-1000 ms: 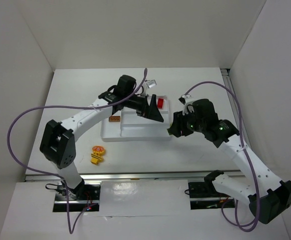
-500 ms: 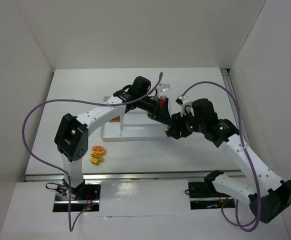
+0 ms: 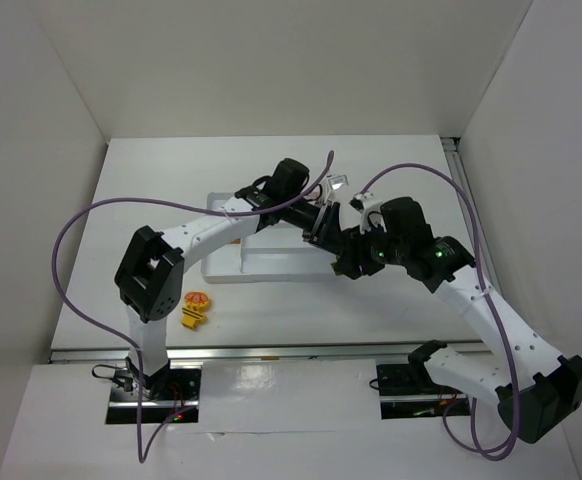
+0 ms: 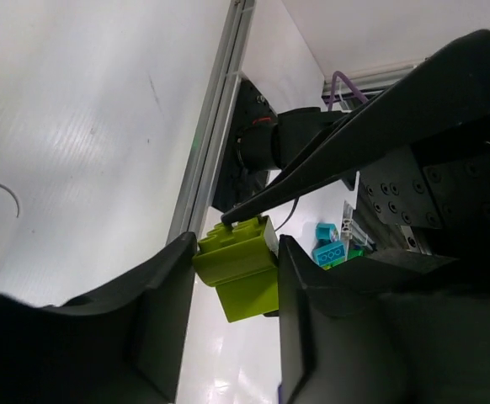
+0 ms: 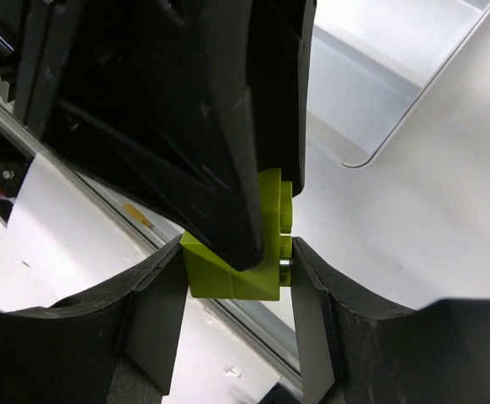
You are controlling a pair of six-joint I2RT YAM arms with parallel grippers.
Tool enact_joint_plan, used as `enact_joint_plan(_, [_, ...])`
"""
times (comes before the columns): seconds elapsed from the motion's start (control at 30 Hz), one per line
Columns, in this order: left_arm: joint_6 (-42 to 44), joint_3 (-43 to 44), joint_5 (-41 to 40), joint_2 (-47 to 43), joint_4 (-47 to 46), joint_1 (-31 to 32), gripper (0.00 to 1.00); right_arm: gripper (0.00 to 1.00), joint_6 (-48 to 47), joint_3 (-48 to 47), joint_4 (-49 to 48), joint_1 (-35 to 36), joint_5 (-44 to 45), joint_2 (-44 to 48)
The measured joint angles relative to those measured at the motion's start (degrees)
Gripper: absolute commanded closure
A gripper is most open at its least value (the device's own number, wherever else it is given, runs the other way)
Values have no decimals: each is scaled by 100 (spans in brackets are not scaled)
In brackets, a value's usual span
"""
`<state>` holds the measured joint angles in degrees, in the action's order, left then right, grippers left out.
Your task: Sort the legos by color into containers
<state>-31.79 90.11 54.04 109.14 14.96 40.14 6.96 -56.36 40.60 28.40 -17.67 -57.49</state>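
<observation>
A lime green lego [image 4: 241, 269] hangs in the air between both grippers, just off the right front corner of the white tray of containers [image 3: 271, 262]. My right gripper [image 5: 238, 261] is shut on the lime lego [image 5: 228, 282], its pads against two opposite sides. My left gripper [image 4: 237, 252] reaches in from the left, and its fingers touch the brick's other two sides. In the top view my left gripper [image 3: 323, 228] and my right gripper [image 3: 343, 256] meet tip to tip and hide most of the brick. A yellow-orange lego cluster [image 3: 195, 308] lies on the table, front left.
The tray's right front corner [image 5: 371, 151] lies just beyond the held brick. Small teal bricks [image 4: 329, 249] show far behind it in the left wrist view. White walls close in the table at the left, back and right. Purple cables arc over both arms.
My left arm has swung right across the tray to the right gripper, and its jaws have narrowed onto the lime green lego. The right arm has hardly moved.
</observation>
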Motion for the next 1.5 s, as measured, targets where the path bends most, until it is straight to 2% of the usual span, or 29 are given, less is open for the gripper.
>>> enact_joint_plan(0.17, [-107,0,55,50,-74,-4,100,73,2,0,57,11,55,-17])
enact_joint_plan(0.2, [-111,0,46,50,-74,-4,100,69,11,0,57,11,76,-17])
enact_joint_plan(0.23, [-107,0,35,50,-70,-4,100,62,22,0,57,13,111,-17])
enact_joint_plan(0.27, [-107,0,22,50,-66,-4,100,46,31,0,57,24,138,-17])
enact_joint_plan(0.37, [-105,0,22,50,-33,-11,100,5,162,0,50,44,348,-15])
enact_joint_plan(0.7, [-144,-173,-35,50,15,-302,100,4,527,-118,13,44,1080,223])
enact_joint_plan(0.87, [-302,-586,-297,-81,-109,-953,100,6,918,-160,-149,44,1128,518])
enact_joint_plan(0.97, [-664,-1132,-431,-452,-457,-1512,100,10,1327,66,-662,44,846,750])
enact_joint_plan(1.1, [-1495,-2124,-605,-1244,-1471,-2153,100,10,2201,935,-2111,44,44,896])
enact_joint_plan(1.23, [-2315,-3038,-678,-2035,-2791,-2210,100,10,3477,2061,-3995,44,-745,595])
enact_joint_plan(1.33, [-2603,-3176,-584,-2173,-3388,-2120,100,10,4492,2634,-5508,44,-1185,17])
enact_joint_plan(1.5, [-2841,-3318,-448,-2173,-3958,-2065,100,10,5359,2686,-7112,44,-1493,-529])
